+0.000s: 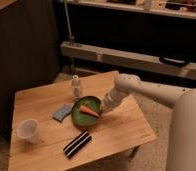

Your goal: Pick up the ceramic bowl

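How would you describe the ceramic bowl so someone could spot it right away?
On the low wooden table, look near the middle, where the gripper sits at the right rim. The ceramic bowl is the wide, shallow green dish holding an orange carrot-like piece, unlike the whitish cup at the left.

Dim, warm, soft — pincer (104, 107) blurred.

table (116, 132) pale wood | ceramic bowl (80, 116) glazed | claw (103, 108) at bowl rim
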`<state>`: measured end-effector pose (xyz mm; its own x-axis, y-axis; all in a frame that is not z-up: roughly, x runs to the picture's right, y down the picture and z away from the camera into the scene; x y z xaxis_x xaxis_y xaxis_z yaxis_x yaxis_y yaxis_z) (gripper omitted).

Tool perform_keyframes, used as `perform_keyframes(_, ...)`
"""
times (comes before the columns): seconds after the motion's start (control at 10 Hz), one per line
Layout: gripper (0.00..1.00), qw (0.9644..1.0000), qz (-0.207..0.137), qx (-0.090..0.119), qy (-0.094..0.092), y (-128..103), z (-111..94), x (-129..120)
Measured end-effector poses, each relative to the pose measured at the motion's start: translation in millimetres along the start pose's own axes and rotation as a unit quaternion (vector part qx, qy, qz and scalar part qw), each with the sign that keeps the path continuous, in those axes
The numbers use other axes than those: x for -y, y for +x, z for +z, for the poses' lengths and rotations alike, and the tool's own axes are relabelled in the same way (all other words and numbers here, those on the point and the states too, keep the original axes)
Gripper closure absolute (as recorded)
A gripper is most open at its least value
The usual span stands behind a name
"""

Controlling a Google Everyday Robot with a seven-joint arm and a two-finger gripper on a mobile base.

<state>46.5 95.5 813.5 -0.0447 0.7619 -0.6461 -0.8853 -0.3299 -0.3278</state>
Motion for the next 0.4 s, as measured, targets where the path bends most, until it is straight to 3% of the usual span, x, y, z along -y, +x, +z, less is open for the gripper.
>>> perform_keyframes(0.2,1.00,0.9996,-0.014,0.017,-0.019,3,-44,-15)
perform_keyframes(0.4,1.00,0.9972,-0.035,0.034,-0.056,8,-87,-30)
